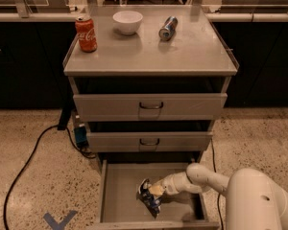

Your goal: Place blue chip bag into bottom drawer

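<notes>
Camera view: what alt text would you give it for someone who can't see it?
A white robot arm reaches into the open bottom drawer of a grey cabinet, its gripper at a crumpled blue chip bag. On top sit a red soda can, a white bowl and a blue-silver can on its side.

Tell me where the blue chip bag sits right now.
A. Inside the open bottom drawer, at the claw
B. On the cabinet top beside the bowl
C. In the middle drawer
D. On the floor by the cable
A: the bag is inside the open bottom drawer, gripped by the claw, which reaches in from the right.
</notes>
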Action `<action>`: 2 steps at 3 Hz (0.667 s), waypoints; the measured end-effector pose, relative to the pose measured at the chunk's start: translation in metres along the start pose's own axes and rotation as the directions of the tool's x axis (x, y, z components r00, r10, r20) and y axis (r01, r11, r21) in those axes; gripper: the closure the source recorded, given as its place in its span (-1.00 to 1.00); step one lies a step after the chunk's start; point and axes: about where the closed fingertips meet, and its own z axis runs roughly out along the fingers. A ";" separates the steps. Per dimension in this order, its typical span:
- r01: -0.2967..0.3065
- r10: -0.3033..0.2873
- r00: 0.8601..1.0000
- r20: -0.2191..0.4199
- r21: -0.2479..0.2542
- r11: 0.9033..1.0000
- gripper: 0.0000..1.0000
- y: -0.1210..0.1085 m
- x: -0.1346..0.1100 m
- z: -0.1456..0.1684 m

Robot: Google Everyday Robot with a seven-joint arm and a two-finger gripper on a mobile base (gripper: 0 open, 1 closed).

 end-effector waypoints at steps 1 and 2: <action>-0.065 0.065 0.998 0.017 -0.022 0.998 1.00 -0.015 0.011 0.015; -0.093 0.094 0.995 0.030 -0.040 0.995 1.00 -0.021 0.015 0.022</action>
